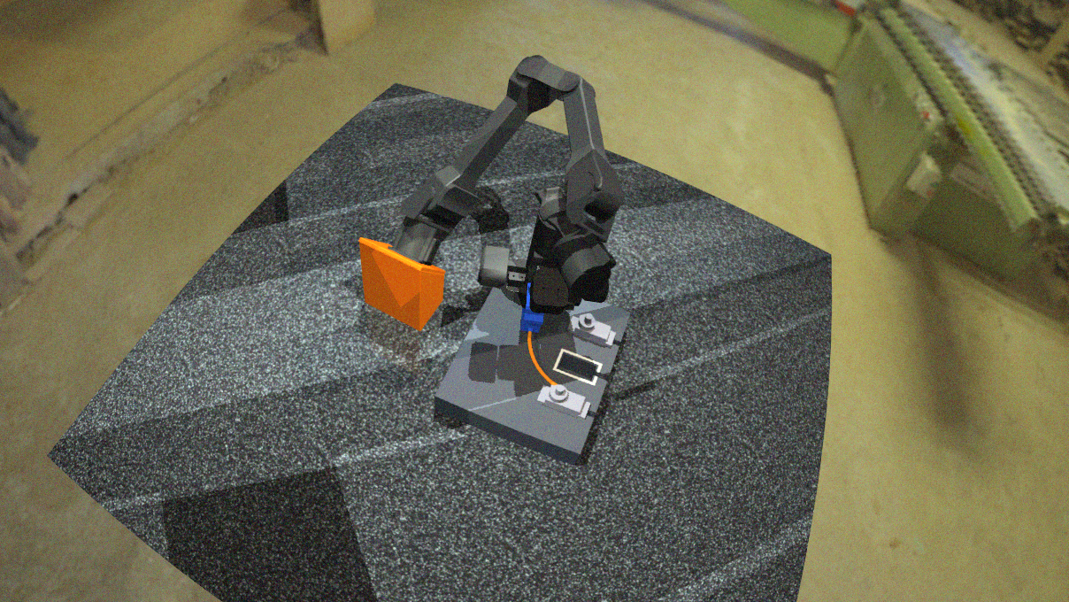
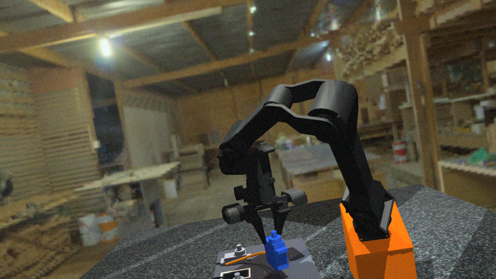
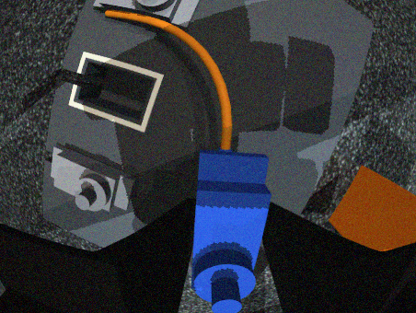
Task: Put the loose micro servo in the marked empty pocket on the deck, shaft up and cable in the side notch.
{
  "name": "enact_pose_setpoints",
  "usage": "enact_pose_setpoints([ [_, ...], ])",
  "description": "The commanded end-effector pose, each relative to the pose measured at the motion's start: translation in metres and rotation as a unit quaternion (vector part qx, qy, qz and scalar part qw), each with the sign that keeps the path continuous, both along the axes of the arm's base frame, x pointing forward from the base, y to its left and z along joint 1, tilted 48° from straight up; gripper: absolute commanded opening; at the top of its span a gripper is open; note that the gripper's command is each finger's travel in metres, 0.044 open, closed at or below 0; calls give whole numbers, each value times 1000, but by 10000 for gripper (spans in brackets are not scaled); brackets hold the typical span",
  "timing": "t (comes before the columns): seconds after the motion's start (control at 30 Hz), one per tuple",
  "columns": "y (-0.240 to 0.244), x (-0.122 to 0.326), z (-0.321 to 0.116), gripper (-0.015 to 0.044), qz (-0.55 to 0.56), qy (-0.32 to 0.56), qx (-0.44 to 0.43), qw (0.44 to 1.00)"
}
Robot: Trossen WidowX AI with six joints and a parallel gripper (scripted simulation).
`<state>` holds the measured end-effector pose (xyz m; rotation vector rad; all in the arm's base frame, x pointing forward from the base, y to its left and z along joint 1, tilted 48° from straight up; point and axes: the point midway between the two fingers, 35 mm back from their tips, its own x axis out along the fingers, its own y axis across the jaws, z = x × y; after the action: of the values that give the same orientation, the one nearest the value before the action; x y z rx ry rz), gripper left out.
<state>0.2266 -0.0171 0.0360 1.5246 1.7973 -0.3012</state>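
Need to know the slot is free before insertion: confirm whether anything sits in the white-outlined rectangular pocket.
No. In the wrist view the white-outlined rectangular pocket shows only a dark hollow, while the blue micro servo is off to its side.

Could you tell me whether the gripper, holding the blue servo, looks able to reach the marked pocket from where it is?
Probably yes: the gripper grips the servo, and the bare deck before the pocket looks unobstructed.
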Motion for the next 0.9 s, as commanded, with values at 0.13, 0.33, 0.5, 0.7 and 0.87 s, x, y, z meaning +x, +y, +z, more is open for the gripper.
enact_pose_setpoints([
  [0.13, -18, 4, -15, 0, -2, -7, -4, 1000],
  [0.33, -18, 4, -15, 0, 37, -50, -4, 998],
  [0.5, -18, 4, -15, 0, 94, -113, -3, 989],
  [0.7, -18, 4, -15, 0, 161, -188, -2, 969],
  [0.87, -18, 4, -15, 0, 216, -249, -2, 944],
])
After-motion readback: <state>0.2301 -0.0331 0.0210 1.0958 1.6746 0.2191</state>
